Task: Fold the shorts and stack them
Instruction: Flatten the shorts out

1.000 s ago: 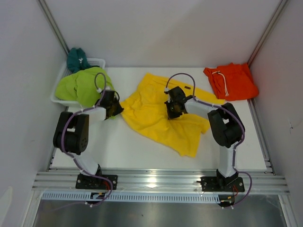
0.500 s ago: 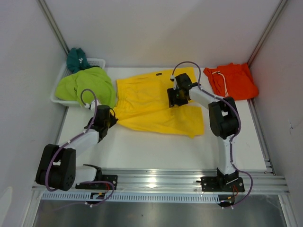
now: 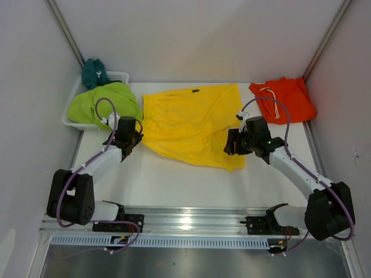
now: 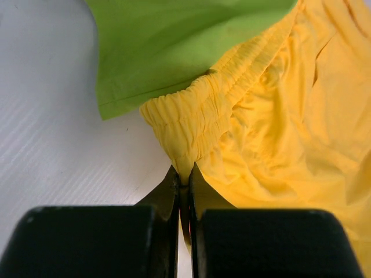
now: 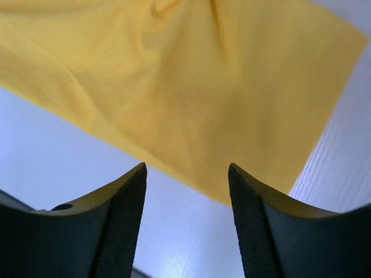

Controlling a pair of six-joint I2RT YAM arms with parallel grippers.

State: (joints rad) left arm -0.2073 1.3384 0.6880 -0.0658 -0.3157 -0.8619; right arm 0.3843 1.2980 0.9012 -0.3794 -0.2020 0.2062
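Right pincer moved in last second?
Yes. Against the unmoved orange shorts, the right pincer shifted right and toward the near edge, open at the right hem of the yellow shorts.

The yellow shorts (image 3: 194, 124) lay spread almost flat in the middle, with the elastic waistband to the left (one corner drawn to a point). The orange pair (image 3: 284, 99), white drawstring showing, lay folded far right. The lime-green pair (image 3: 104, 104) sat bunched far left, with the teal pair (image 3: 94, 72) behind it.

Of the teal shorts (image 3: 93, 72), the lower part is hidden behind the lime-green shorts (image 3: 101, 104), which also cover most of the white basket (image 3: 119, 75). On the yellow shorts (image 3: 185, 121), the dark label (image 3: 195, 91) is too small to read. The right gripper (image 3: 231, 142) hides part of their right edge.
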